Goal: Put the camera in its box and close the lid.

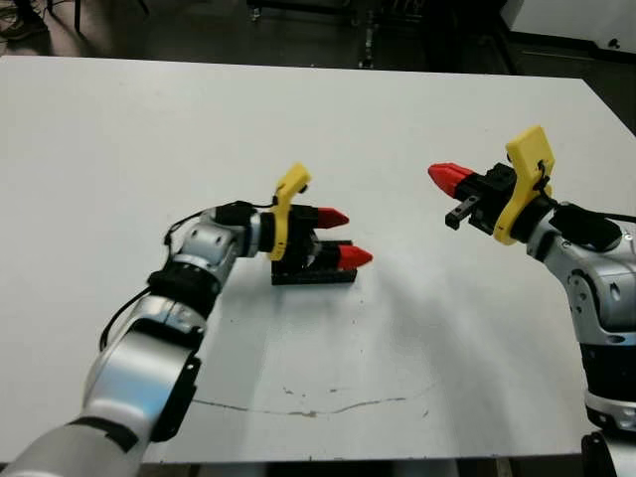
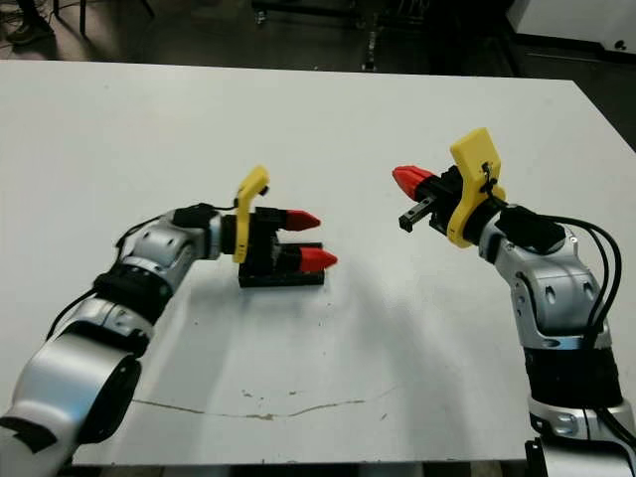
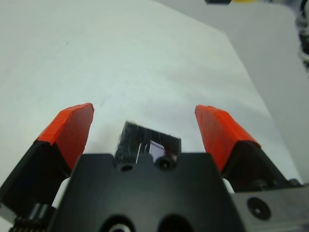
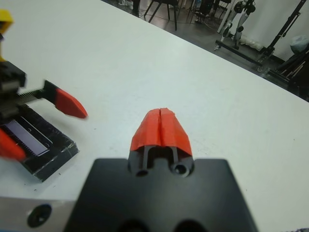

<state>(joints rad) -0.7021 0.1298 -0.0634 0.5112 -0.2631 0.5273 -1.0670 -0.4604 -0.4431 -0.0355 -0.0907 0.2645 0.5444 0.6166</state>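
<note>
The left gripper (image 1: 346,238) is hanging low over the middle of the white table (image 1: 119,139) with its two red-tipped fingers (image 3: 70,128) spread wide, and nothing is sitting between them. Right under it, a flat black rectangular thing (image 4: 41,145) is lying on the table, which looks like the box with the lid on it or the lid alone; it's hard to tell which from these angles. The right wrist view is showing a shiny speckled black surface with a lighter purplish strip across it. In the left wrist view, only a short end of it is poking out past the gripper's black body, sitting between the two fingers but not touching either one. The camera itself isn't something that can be picked out separately.

The right gripper (image 1: 449,180) is floating off to the right, well apart from the black thing and up off the table, with its red fingertips (image 4: 161,128) pressed together and holding nothing. It's pointing roughly toward the left gripper.
</note>
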